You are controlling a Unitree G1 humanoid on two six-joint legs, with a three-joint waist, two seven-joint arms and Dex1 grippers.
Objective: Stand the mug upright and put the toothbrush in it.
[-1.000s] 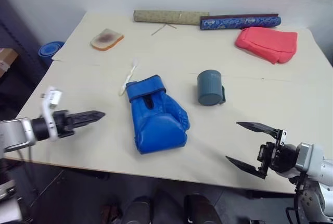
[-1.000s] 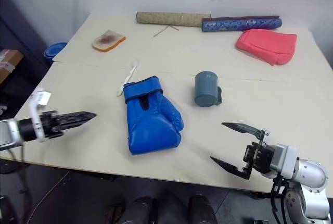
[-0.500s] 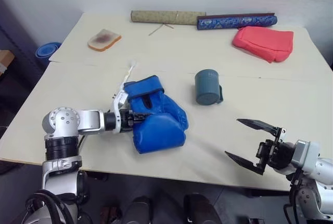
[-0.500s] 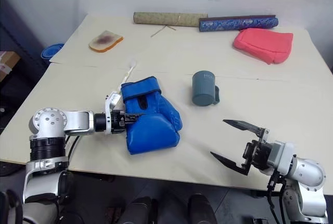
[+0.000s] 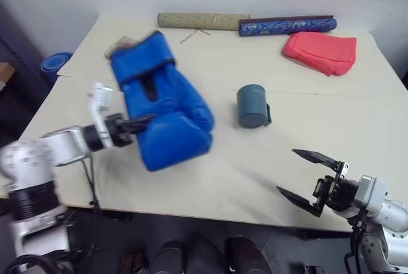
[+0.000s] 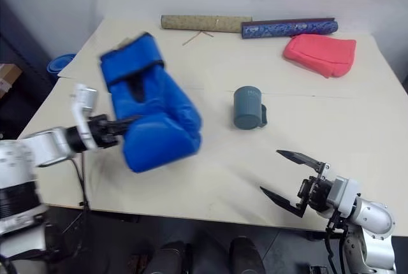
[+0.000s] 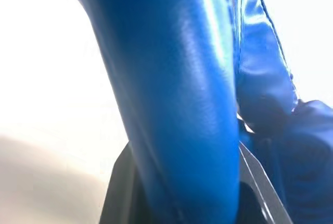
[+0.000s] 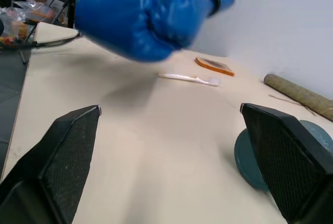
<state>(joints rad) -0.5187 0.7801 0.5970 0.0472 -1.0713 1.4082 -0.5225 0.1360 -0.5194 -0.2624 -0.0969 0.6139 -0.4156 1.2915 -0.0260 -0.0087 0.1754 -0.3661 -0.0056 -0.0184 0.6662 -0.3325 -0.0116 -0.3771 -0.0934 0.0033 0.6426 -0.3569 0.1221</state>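
Observation:
The mug [image 5: 253, 106] lies on its side at the table's middle, its closed teal-grey end toward the near edge and its handle toward the right. My left gripper [image 5: 141, 122] is shut on a blue boxing glove [image 5: 159, 113] and holds it in the air over the table's left part; in the left wrist view the glove [image 7: 177, 94] bulges between the jaws. The toothbrush [image 8: 190, 78] lies flat on the table under the raised glove; the head views hide it behind the glove. Low at the table's near right edge, my right gripper [image 5: 290, 172] is open and holds nothing.
A table [image 5: 331, 127] carries an olive roll [image 5: 203, 20] and a blue patterned roll [image 5: 287, 25] along its far edge, thin tan sticks [image 5: 194, 34] before them, and a red pouch [image 5: 319, 52] at the far right. A bread slice [image 8: 214, 66] lies far left. A blue bowl [image 5: 54, 62] sits beyond the left edge.
My left gripper came in to the glove's side, closed on it and lifted it off the table, up and toward the far left. The right gripper stayed open and nearly still.

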